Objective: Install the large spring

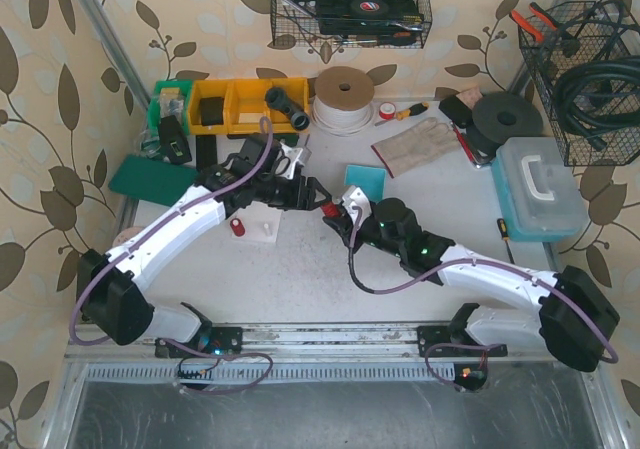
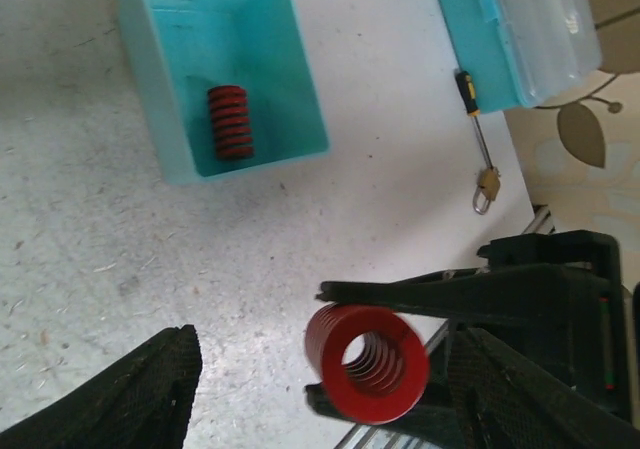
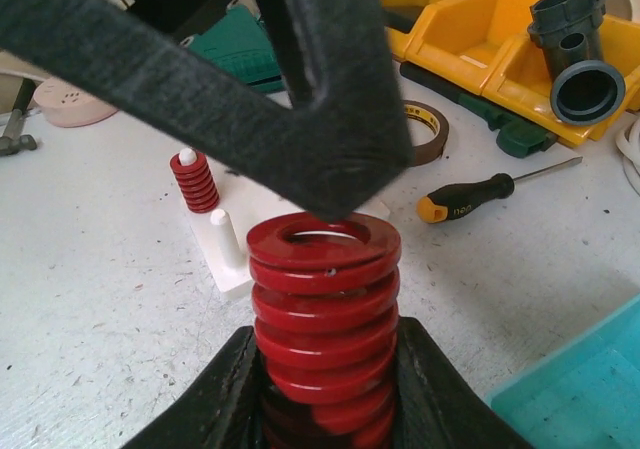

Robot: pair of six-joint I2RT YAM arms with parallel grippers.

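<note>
The large spring, red, is off the table, clamped by its lower coils between the fingers of the right gripper, which are closed on it. Its long axis runs straight out from those fingers. The free end points away from the right wrist toward the left gripper, whose camera looks almost straight down the bore. The left gripper's fingers stand wide apart, one on either side of that free end. One finger crosses the top coil in the right wrist view; whether it touches I cannot tell. Beyond, a white block carries a small spring on one peg, with a bare peg beside it. A teal box holds a second small spring.
</note>
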